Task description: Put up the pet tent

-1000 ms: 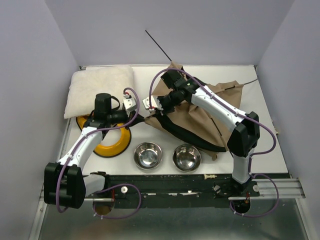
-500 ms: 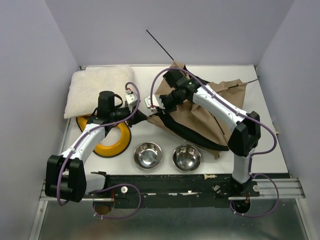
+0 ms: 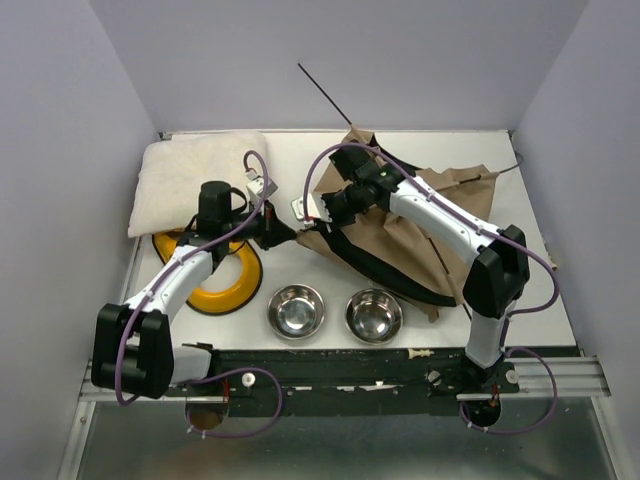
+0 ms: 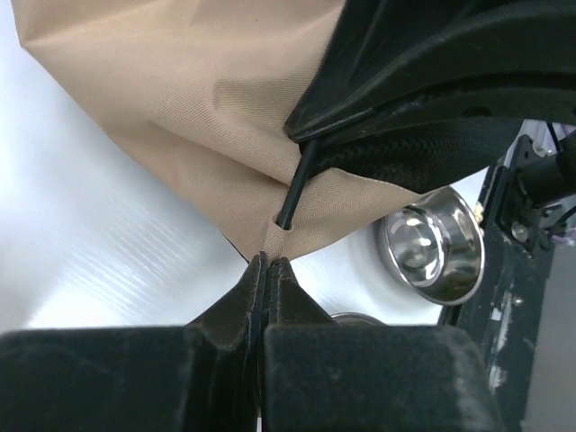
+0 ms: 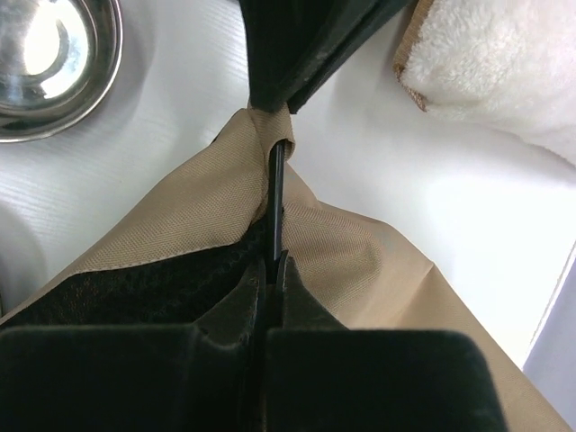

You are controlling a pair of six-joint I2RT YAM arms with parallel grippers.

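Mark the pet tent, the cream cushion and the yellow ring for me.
pet tent [image 3: 385,245]: top view, tan fabric just above the black trim.
cream cushion [image 3: 190,175]: top view, middle of its fluffy top.
yellow ring [image 3: 228,292]: top view, its near rim.

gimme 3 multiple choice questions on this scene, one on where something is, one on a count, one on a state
1. Where does the cream cushion lie?
A) in the far left corner of the table
B) between the bowls
C) on top of the tent

2. How many steel bowls stand near the front edge?
A) one
B) two
C) four

3. How are the right fingers?
A) wide open over a bowl
B) shut on the thin black pole
C) shut on the cushion

Answers: 1 A, the top view shows it in that corner. 2 B, two bowls stand side by side. 3 B, the right wrist view shows them closed on the pole.
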